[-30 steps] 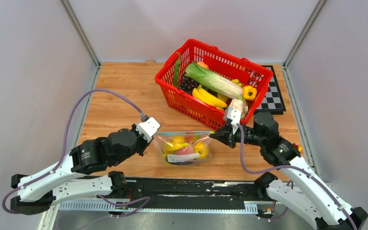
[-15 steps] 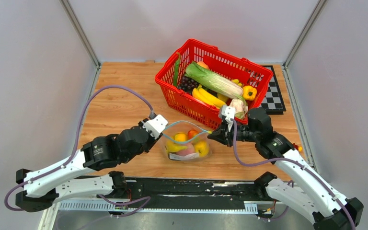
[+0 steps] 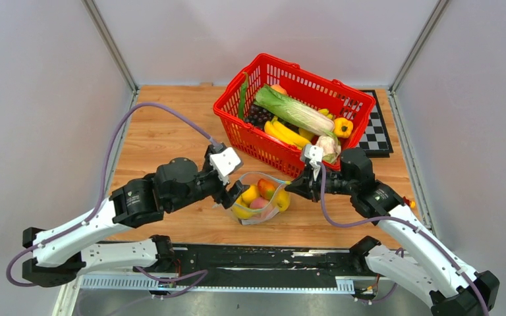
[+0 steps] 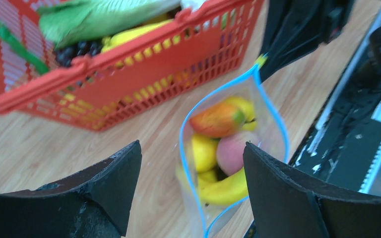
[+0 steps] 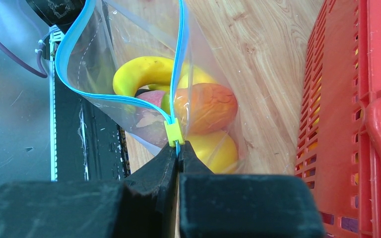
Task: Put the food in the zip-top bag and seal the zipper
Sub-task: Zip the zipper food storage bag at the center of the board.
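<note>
Zip-top bag (image 3: 258, 204) sits on the wooden table (image 3: 165, 131), just in front of the red basket (image 3: 273, 60) and between the two arms, with its mouth gaping upward. The left gripper (image 4: 192, 148) hangs over that mouth with its jaws spread wide. One finger is on each side of the bag and neither touches the plastic. The right gripper (image 5: 177, 151) is pinched tight on the zip-top bag's far corner.

The food lies inside: a banana (image 5: 139, 69), an orange piece (image 5: 206, 106), a pinkish peach (image 4: 235, 151) and round yellow fruits (image 4: 203, 151). The zipper (image 5: 181, 59), a thin teal strip, bows apart into a loop. A small yellow slider (image 5: 173, 133) sits on it just beside the right fingertips.

Sealing looks like the step left, and the hazards are in the thin film. If the left jaws close off the strip, the two tracks may fold instead of mating. A pull from the single held corner could tip the loaded bag and roll fruit out through the open mouth.
</note>
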Available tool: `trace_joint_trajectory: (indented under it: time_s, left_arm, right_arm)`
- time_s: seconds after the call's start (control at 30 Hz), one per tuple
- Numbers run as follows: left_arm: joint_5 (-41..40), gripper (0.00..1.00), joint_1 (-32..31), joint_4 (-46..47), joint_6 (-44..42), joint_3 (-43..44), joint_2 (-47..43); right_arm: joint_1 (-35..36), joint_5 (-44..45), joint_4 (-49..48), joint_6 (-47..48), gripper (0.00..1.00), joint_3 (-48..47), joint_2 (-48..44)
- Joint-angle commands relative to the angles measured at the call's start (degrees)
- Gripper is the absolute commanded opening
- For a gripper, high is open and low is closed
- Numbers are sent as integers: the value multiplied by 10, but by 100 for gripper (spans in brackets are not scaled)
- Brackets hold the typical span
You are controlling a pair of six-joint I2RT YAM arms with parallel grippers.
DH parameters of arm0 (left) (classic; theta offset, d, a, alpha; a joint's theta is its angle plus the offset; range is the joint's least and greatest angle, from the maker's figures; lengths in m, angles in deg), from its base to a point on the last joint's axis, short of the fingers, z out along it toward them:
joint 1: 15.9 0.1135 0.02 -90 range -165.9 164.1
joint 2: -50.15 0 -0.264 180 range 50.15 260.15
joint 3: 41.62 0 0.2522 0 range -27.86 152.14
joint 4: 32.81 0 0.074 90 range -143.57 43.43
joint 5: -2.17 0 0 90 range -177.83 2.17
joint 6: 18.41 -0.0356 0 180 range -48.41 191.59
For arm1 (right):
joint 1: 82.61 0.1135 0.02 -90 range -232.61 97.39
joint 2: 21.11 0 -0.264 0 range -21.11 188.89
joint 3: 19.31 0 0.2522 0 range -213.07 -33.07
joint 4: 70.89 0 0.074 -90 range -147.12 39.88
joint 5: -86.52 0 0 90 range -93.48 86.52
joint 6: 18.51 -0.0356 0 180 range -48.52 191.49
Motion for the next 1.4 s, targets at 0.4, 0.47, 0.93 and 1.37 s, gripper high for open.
trace_joint_trajectory:
  time_s: [0.4,0.47,0.93,1.37]
  left_arm:
    - [211,74,1,203,-111,28,156]
    - [216,70,1,220,-127,21,158]
    - [280,59,1,239,-239,-19,178]
    - [256,57,1,230,-256,9,197]
  right_arm:
    - [-3,-40,-51,-2,0,-14,-22]
    - [-3,-41,-53,-3,0,-12,-23]
    - [-4,-61,-56,3,0,-4,-39]
    - [-3,-82,-61,15,0,6,-39]
